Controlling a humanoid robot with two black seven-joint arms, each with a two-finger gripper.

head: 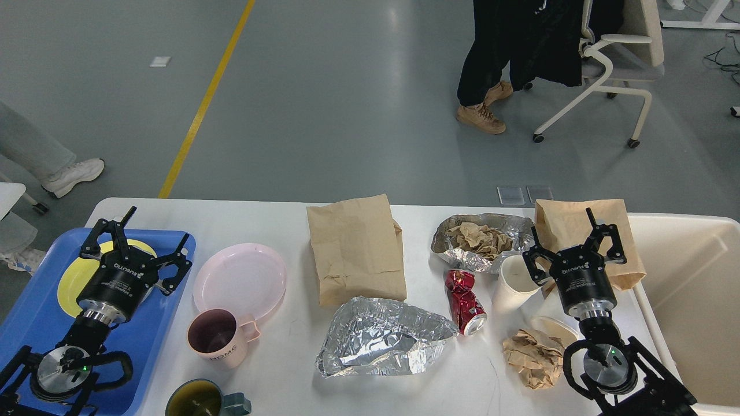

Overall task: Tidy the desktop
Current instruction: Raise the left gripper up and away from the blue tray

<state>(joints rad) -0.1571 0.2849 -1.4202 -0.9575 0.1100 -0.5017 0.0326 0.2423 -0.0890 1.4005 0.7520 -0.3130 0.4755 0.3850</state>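
The white desktop [272, 216] holds dishes and litter. My left gripper [151, 229] is open and empty above the blue tray [34, 323], over a yellow plate [72, 286]. My right gripper [563, 237] is open and empty above a white paper cup [511, 283], in front of a brown paper bag [578, 216]. A pink plate [240, 280], a pink mug [219, 338], a dark green mug [202, 400], a larger brown paper bag [355, 248], crumpled foil [381, 341], a foil tray with crumpled paper [480, 240], a crushed red can [465, 300] and a crumpled paper ball [535, 358] lie on it.
A cream bin [688, 300] stands at the table's right end. A person's legs [483, 63] and an office chair [613, 63] stand on the floor beyond the table. Another person's shoe [72, 176] is at the far left.
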